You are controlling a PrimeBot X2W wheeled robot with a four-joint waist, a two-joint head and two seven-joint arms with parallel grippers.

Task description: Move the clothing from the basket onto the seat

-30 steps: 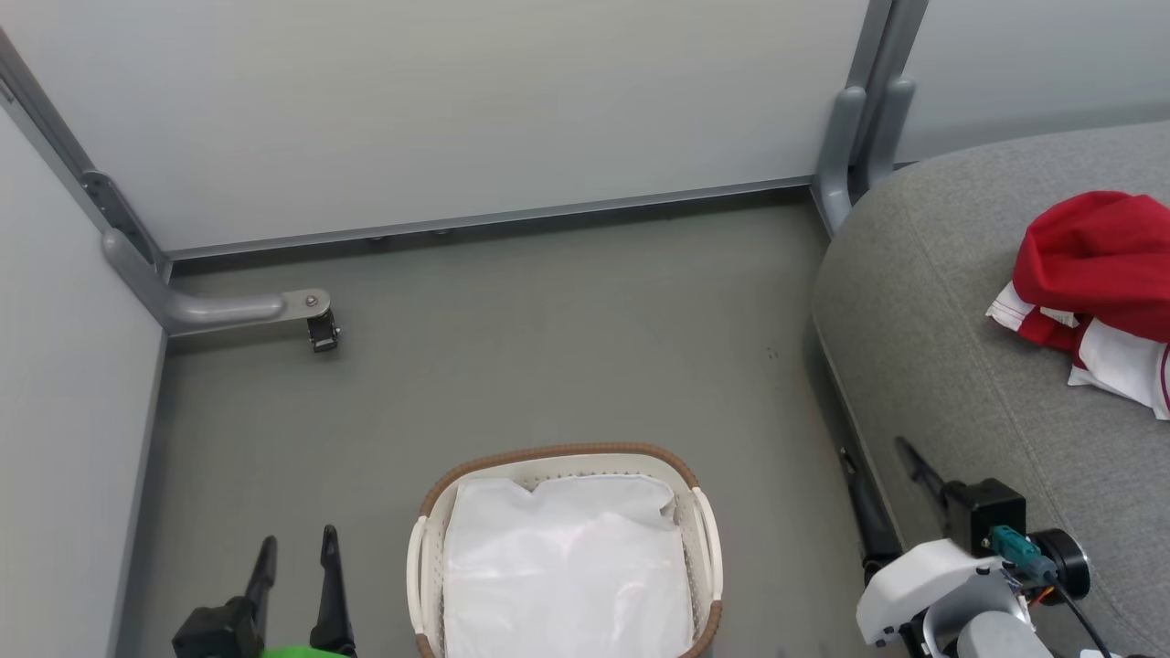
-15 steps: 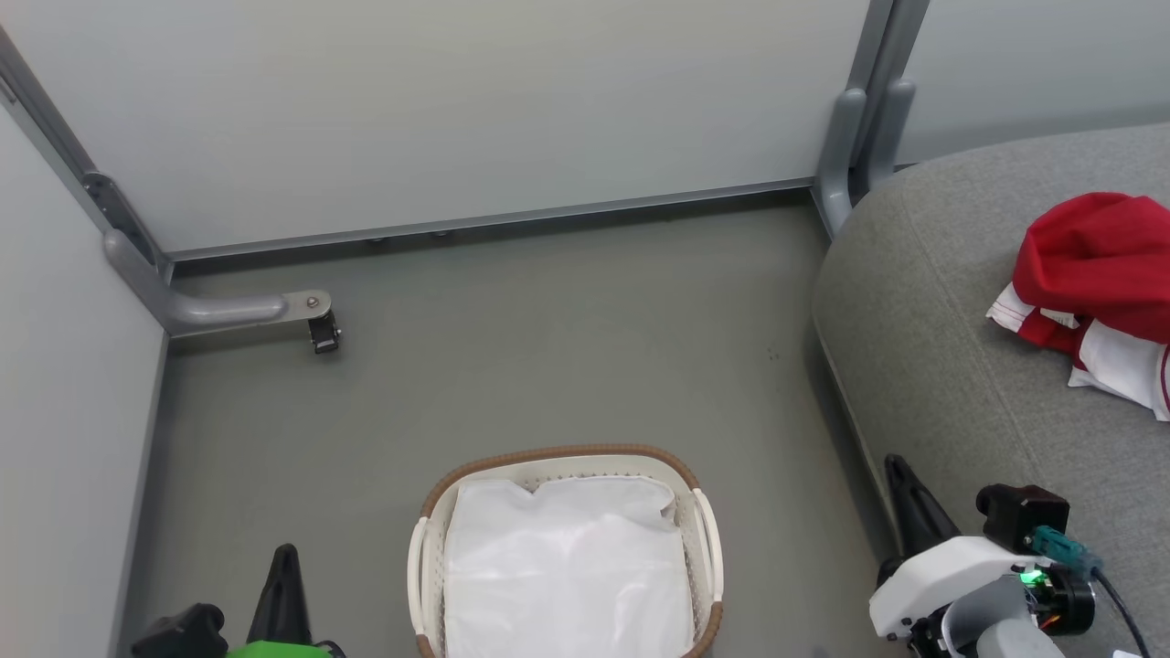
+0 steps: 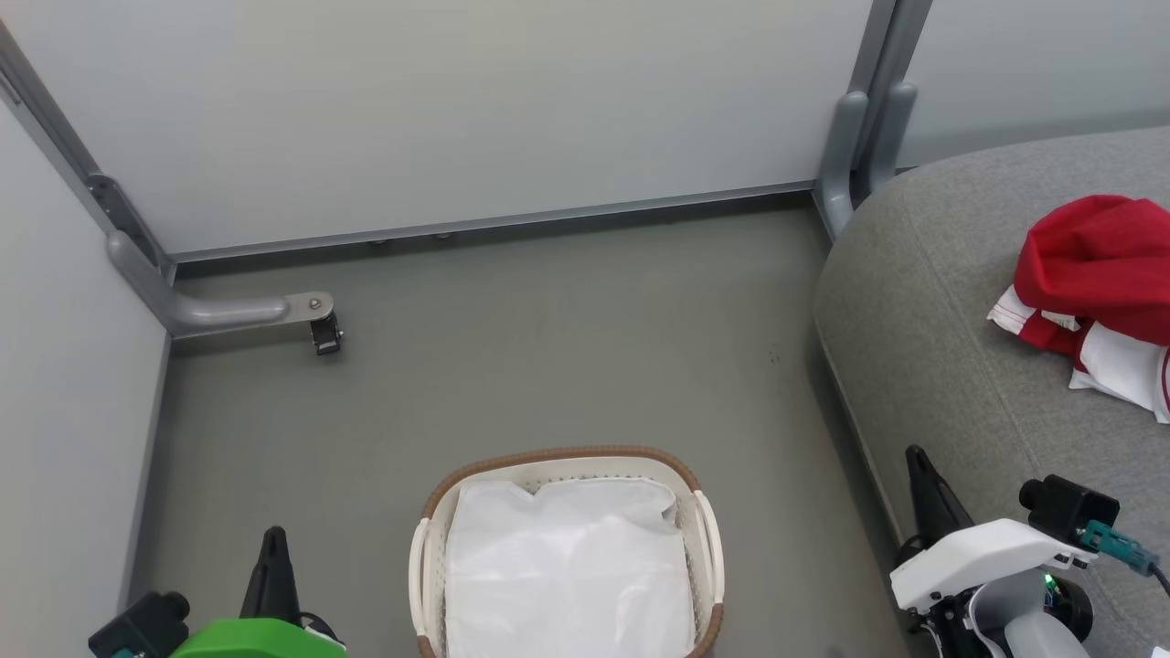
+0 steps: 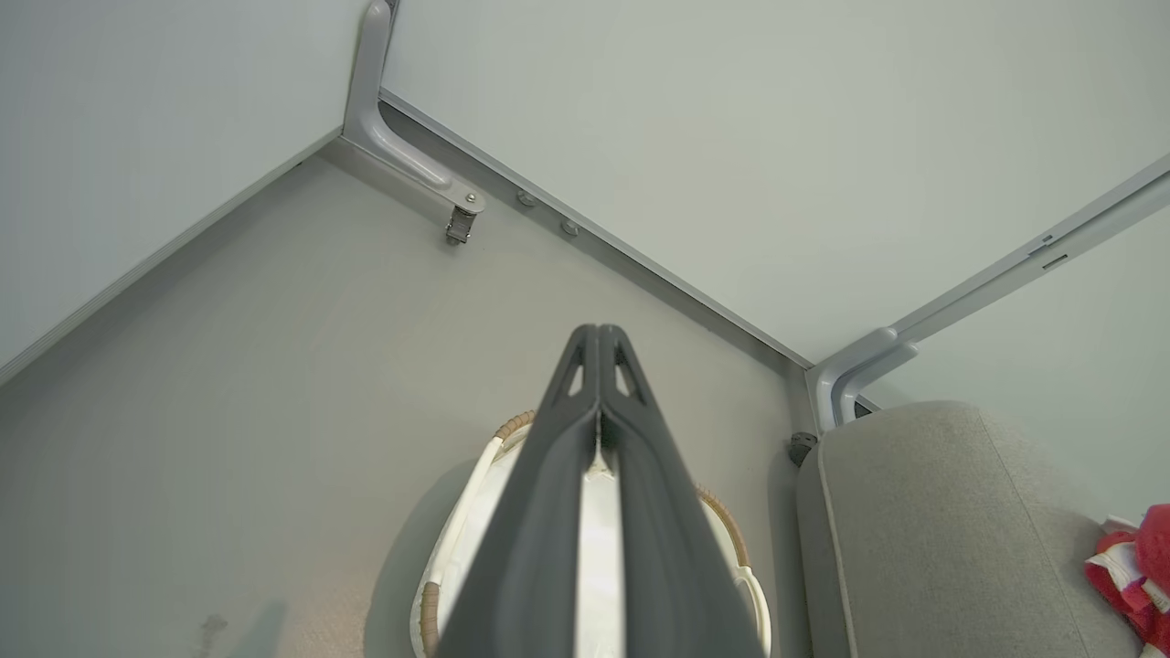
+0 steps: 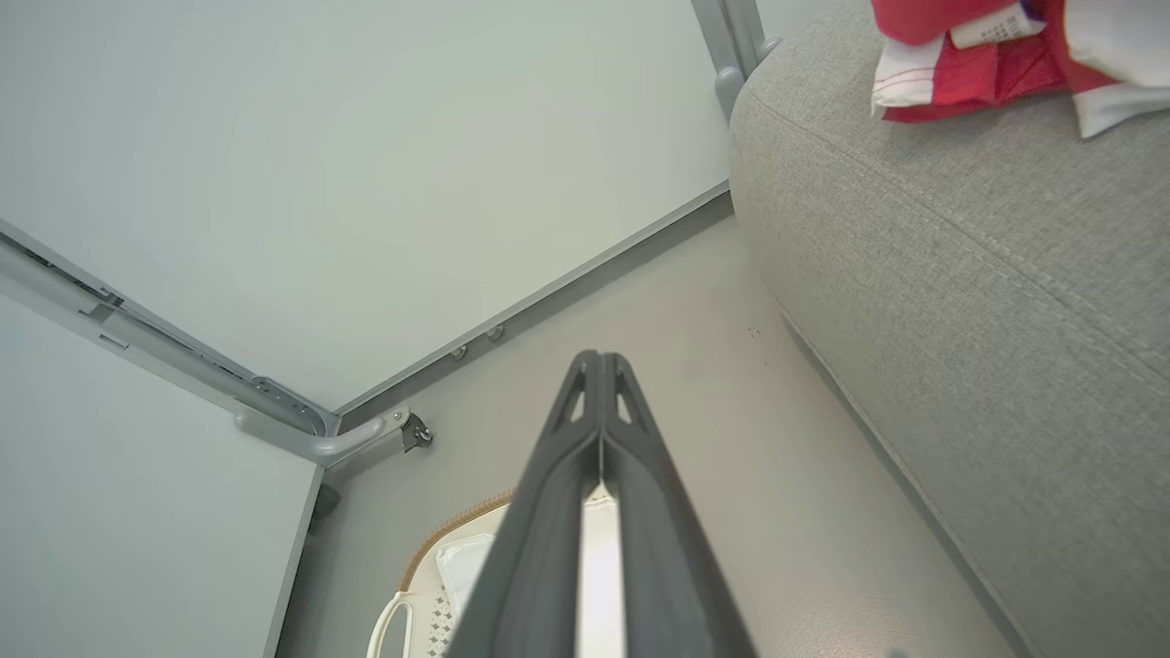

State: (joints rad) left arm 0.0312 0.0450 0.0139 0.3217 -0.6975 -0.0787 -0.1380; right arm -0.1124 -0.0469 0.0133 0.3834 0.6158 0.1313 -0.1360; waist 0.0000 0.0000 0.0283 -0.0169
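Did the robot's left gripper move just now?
Yes. The left gripper slid left, away from the basket, and its fingers closed together.

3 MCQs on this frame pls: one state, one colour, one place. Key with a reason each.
1. The left hand and right hand are: A) both open B) both shut, empty C) shut on cloth.
2. The basket rim is: A) brown B) red C) black.
3. The clothing lies: A) in the basket B) on the seat C) in the left hand.
Key: 1 B, each wrist view shows its hand closed tip to tip with nothing between. 2 A, a woven brown band rings the top. 3 B, the red and white heap sits on the grey cushion, while the basket holds its white liner.
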